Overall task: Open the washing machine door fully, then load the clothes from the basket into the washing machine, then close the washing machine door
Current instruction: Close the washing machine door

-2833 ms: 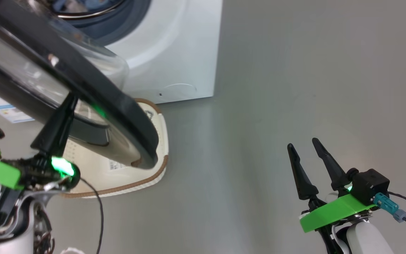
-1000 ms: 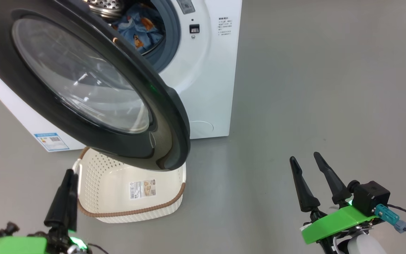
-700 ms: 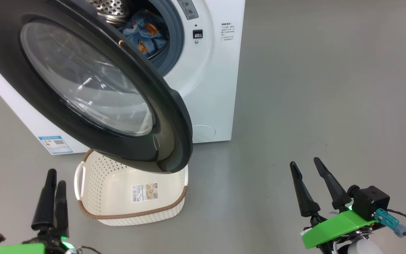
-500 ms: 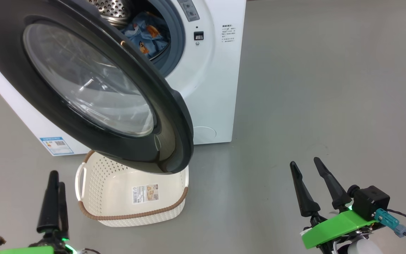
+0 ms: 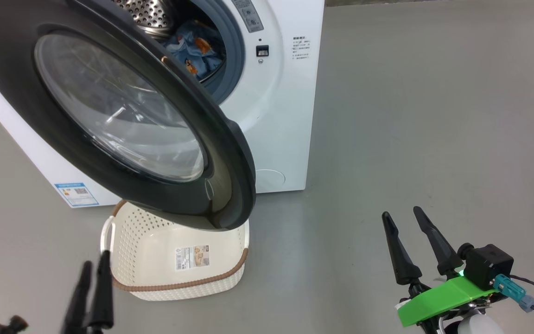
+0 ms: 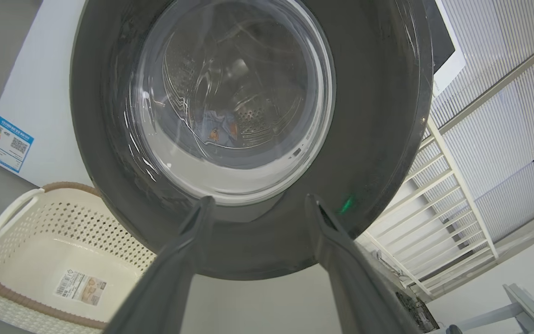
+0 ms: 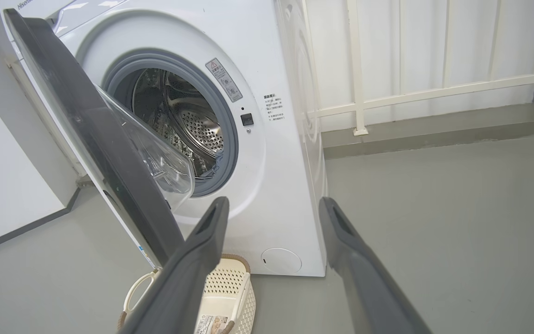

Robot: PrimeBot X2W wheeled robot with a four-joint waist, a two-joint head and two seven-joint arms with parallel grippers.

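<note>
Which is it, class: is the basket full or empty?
Empty. The basket shows a bare floor apart from its label; the blue clothes lie inside the washing machine.

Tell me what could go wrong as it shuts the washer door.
The clothes sit close to the gasket, so a piece may get pinched. The washing machine door hangs over the basket and might clip it. The open left tool could slip off the door's glossy rim.
</note>
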